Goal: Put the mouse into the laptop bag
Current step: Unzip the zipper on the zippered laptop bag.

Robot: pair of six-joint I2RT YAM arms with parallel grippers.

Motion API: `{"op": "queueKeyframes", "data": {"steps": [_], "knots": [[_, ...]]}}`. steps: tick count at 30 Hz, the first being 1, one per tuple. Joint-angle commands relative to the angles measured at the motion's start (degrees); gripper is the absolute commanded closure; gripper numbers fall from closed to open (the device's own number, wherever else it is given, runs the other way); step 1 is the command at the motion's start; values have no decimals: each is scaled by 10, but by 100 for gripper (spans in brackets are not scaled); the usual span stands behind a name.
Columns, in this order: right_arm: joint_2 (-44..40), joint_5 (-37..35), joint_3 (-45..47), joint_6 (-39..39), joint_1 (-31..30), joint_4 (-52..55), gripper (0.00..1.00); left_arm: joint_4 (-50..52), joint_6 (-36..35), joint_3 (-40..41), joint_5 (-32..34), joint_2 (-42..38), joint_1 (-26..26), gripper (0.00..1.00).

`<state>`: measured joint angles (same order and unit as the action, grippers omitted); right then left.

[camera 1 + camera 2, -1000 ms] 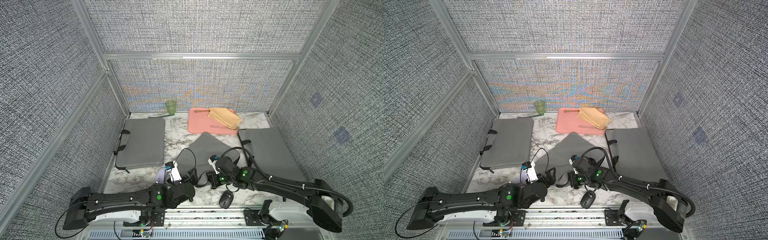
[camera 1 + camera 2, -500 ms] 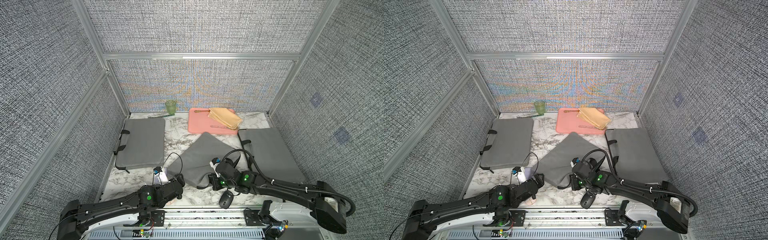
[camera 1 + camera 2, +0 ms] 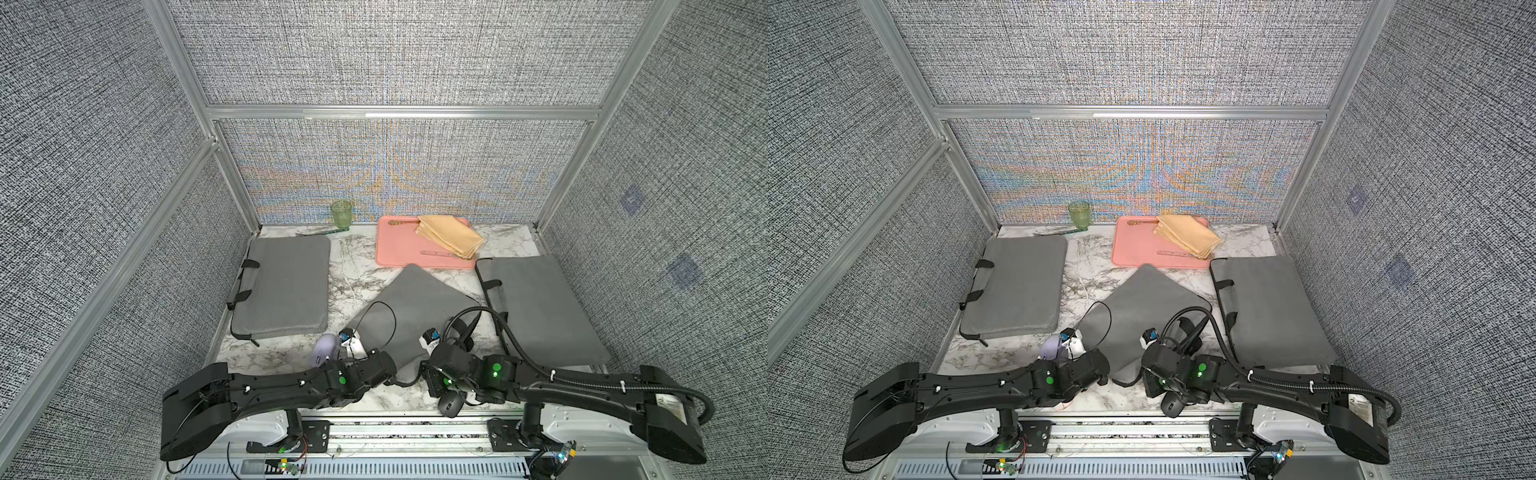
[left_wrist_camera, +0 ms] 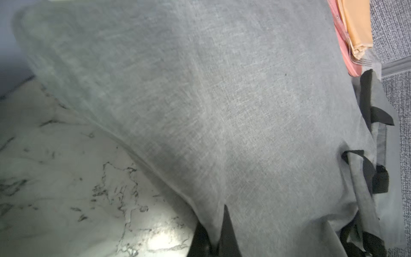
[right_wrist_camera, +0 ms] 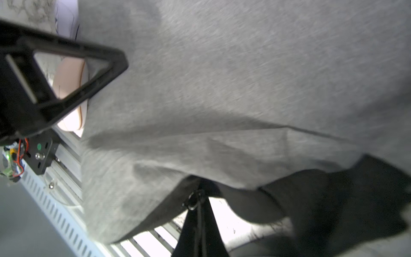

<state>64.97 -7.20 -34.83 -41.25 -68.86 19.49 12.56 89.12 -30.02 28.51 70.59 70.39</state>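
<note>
I have both arms low at the near edge of the desk (image 3: 361,266), working on the grey laptop bag (image 3: 415,307) that lies slanted in the middle. The left gripper (image 4: 214,241) has its jaws closed on the bag's near corner; in the left wrist view grey cloth is pinched between the two black fingers. The right gripper (image 5: 196,207) is closed too, its jaws meeting on the bag's near edge right at a small metal ring, and the cloth around it bulges and folds upward.

No mouse is in the bag. A black mouse (image 3: 451,404) lies on the desk at the front rim, partly under the right arm's wrist, just beside the bag's near edge. A lavender mouse (image 3: 324,349) lies on the desk just off the bag's left corner, next to the left arm's wrist. In the right wrist view I see a pale pink rounded thing (image 5: 69,77) through the open frame of a left finger; it may be a third mouse, but I cannot tell.

Two more grey bags lie flat, a left bag (image 3: 286,286) and a right bag (image 3: 540,307). At the back stand a pink tray (image 3: 399,249) with folded yellow cloths (image 3: 449,235) and a green cup (image 3: 341,214).
</note>
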Motion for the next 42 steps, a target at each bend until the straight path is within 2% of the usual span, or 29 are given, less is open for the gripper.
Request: {"op": "queueKeyframes", "data": {"steps": [1,11,21,24,26,30,32,37,42], "knots": [[-4,-30,-3,-8,-30,17,100,-35,2,-28,25,16,-2,100],[68,-24,-61,-5,-137,-5,100,-26,9,-48,52,22,-3,100],[134,-7,-93,-27,-167,-43,100,-20,11,-39,73,1,-7,100],[126,-50,-91,-55,-167,-17,100,1,27,-33,76,-14,-8,100],[115,-83,-90,-61,-161,2,100,34,55,-27,84,-39,-8,100],[116,-78,-70,-52,-138,-49,100,52,17,-7,130,-116,-8,100],[142,-71,-76,-49,-128,-67,100,100,25,-9,149,-165,-8,100],[226,-41,-104,-42,-99,-105,100,150,-25,1,180,-295,-7,100],[267,-22,-108,-39,-48,-123,100,161,-22,29,170,-342,-8,100]]}}
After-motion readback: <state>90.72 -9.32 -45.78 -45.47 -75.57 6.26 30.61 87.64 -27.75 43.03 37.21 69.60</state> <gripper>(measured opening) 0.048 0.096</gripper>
